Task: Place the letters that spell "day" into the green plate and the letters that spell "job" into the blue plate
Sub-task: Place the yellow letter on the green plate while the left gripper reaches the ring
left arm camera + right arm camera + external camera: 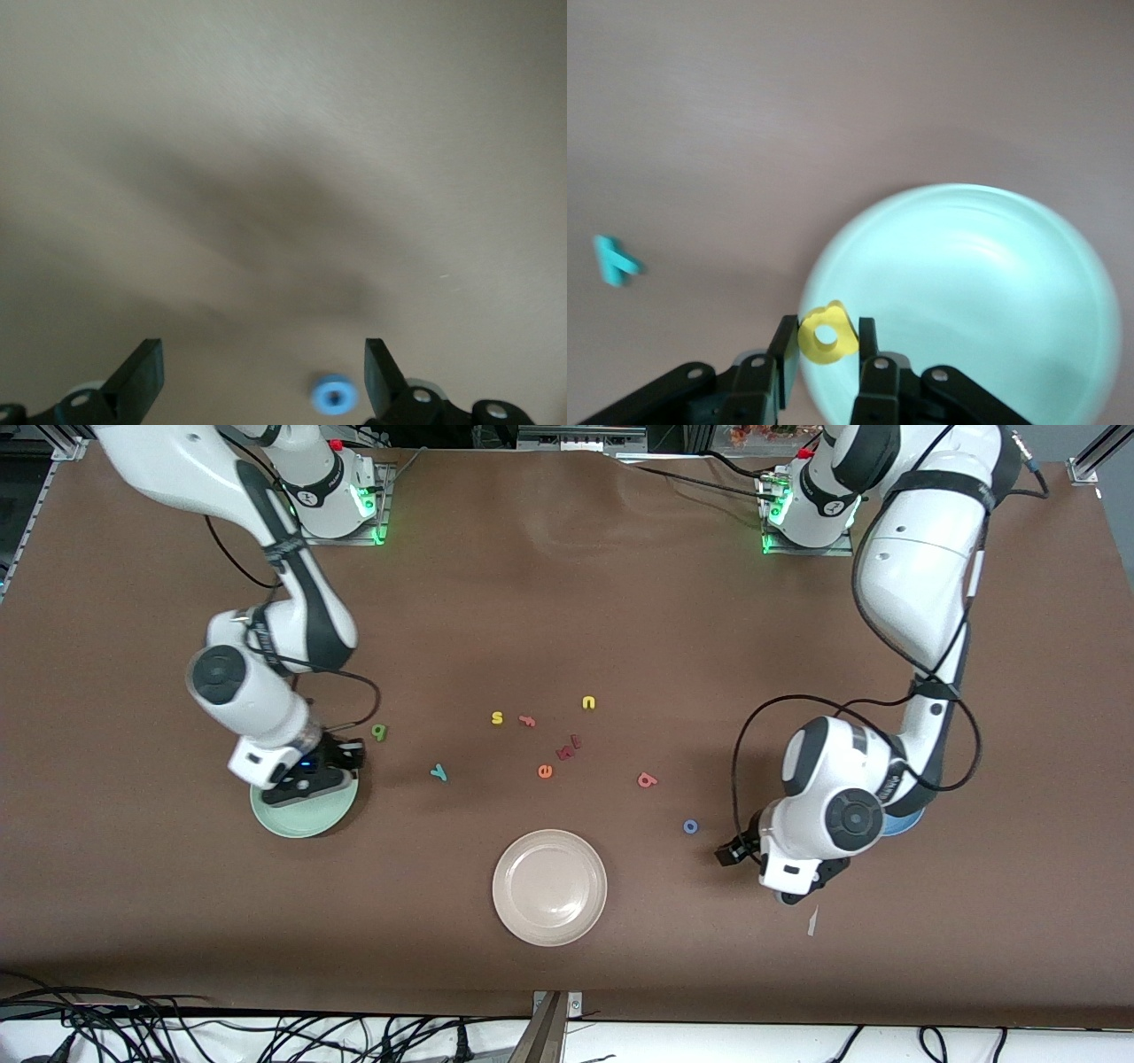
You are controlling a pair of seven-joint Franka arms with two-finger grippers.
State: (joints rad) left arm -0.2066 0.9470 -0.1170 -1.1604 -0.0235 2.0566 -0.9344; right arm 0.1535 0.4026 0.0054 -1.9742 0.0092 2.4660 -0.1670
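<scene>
Front view is giving us a matte brown table [567, 584] carrying three round shallow plates: the pale mint green plate [306, 819] toward the right arm's end, a glossy beige plate [549, 887] nearest the camera, and the blue plate [905, 823], mostly hidden under the left arm. We are counting ten tiny toy letters lying loose: an olive-green d [379, 732] just beside the green plate, a teal y [438, 773], a yellow s [497, 717], a small orange letter [527, 721], a yellow u [588, 702], a dark red k [564, 752], a small pinkish piece [577, 740], an orange e [545, 771], a salmon-red b [647, 780] and a blue ring-shaped o [691, 826]. We are seeing the right gripper [825, 347] hanging over the edge of the green plate, its black fingers pinching the yellow a [826, 335], a rounded piece with a hole through it; the plate under it is looking smooth and glossy. The left gripper [264, 376] is hovering over bare table near the o, jaws spread wide with nothing between them, and the ring is showing blurred between the fingertips in its wrist view. We are not finding the teal j anywhere
</scene>
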